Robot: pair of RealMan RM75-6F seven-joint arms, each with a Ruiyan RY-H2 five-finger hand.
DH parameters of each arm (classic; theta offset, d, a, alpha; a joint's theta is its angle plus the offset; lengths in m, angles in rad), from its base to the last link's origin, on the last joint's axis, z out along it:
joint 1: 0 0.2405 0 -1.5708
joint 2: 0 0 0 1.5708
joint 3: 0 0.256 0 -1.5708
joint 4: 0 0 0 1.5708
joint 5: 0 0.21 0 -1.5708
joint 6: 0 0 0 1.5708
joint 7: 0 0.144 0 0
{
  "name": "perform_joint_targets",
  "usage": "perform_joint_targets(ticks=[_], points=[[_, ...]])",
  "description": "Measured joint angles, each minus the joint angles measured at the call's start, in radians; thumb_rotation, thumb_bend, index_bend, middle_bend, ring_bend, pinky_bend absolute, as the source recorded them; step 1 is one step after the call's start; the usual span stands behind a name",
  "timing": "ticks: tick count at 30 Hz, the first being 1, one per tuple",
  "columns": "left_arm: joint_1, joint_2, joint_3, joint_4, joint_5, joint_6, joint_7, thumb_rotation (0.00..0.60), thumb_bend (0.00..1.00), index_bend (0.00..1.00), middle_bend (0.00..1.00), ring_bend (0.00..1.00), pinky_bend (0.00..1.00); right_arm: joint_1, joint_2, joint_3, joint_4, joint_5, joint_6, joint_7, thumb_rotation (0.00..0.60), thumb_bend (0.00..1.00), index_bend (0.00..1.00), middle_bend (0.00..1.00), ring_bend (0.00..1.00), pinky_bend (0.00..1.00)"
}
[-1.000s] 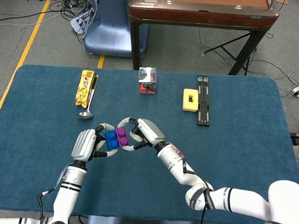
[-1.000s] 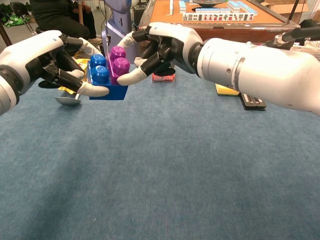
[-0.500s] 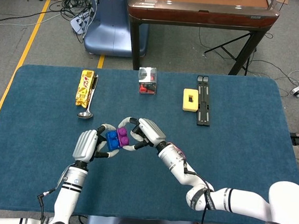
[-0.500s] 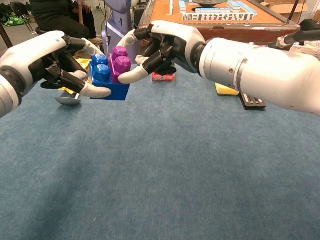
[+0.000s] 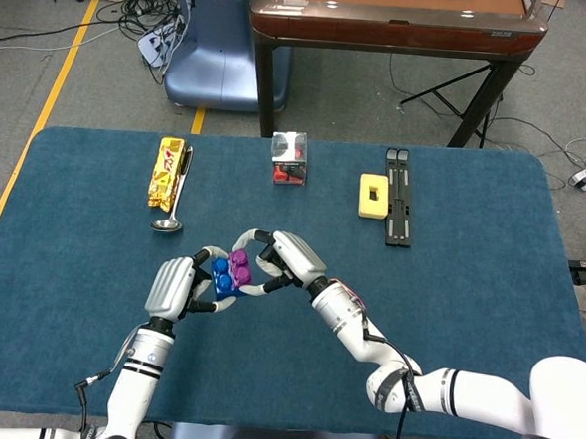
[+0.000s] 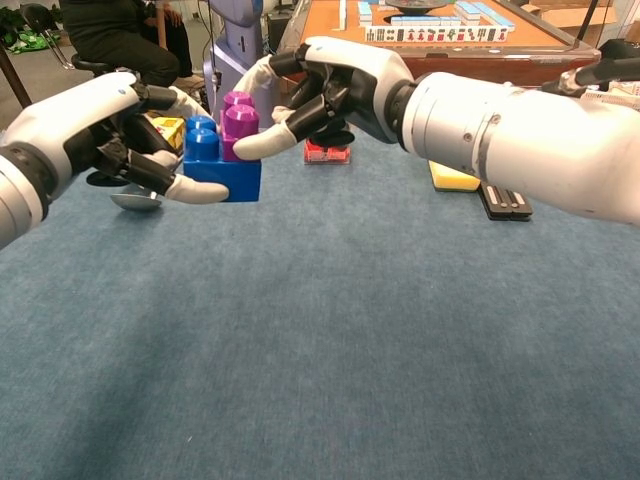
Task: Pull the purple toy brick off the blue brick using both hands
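1. In the upper left of the chest view, the left hand (image 6: 115, 135) grips the blue brick (image 6: 222, 172), a fingertip pressed along its lower front edge.
2. The purple toy brick (image 6: 238, 122) sits on the blue brick's right half, held above the blue table (image 6: 330, 330), left of frame centre.
3. From the upper right, the right hand (image 6: 335, 85) pinches the purple toy brick between its fingers.
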State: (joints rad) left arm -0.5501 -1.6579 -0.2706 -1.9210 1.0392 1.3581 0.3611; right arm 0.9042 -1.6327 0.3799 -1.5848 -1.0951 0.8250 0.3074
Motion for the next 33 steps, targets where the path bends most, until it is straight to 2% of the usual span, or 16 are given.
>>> perform_joint_targets(ticks=[33], points=[[0.005,-0.015,0.010,0.021,0.026,-0.002,-0.005,0.600,0.00,0.71,1.00,0.94,1.00,-0.015,0.019,-0.001,-0.007,-0.018,0.002,0.029,0.600,0.50,0.69,1.00,1.00,1.00]])
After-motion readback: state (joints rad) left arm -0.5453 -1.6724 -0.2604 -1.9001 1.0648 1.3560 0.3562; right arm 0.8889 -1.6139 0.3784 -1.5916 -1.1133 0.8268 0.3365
